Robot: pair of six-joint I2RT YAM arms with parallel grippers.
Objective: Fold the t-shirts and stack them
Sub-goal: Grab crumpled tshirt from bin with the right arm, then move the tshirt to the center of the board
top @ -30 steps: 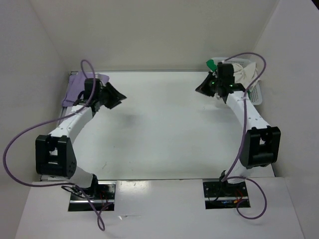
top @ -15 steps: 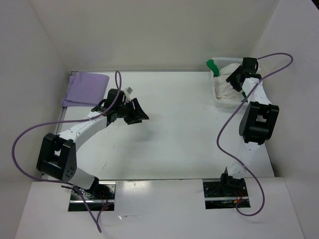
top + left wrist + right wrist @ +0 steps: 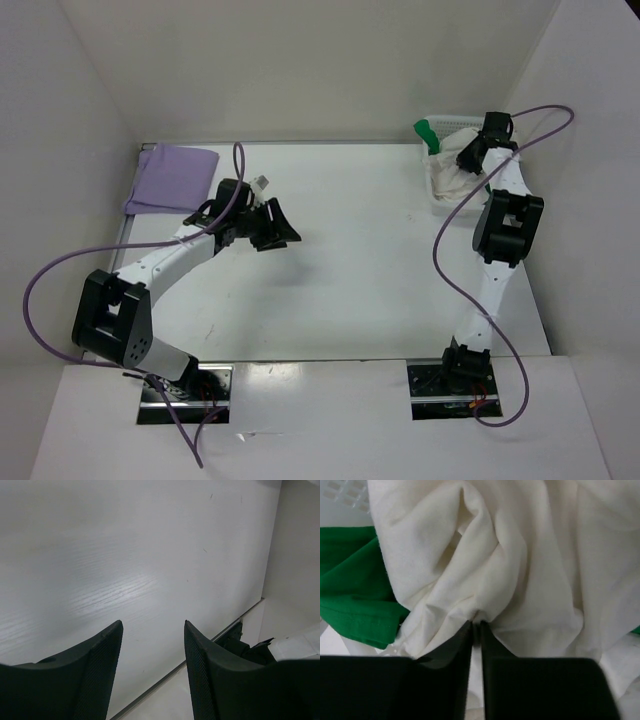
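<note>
We see the table (image 3: 380,270), with the purple shirt (image 3: 172,178) folded flat at its far left corner, long side running left to right. The cream shirt (image 3: 520,555) lies bunched in the basket (image 3: 342,492) (no clear long axis), with the green shirt (image 3: 350,580) beside it. The right gripper (image 3: 476,625) pinches a cream fold, and the left gripper (image 3: 152,625) hangs spread above bare table.

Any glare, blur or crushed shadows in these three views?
Top external: even light, sharp, hardly any shadow on the white table. Left wrist: bright glare patch on the same table, the near jaws dark. Right wrist: cream white cloth t-shirt and bright green cloth t-shirt well lit, the jaws a black silhouette without detail.
</note>
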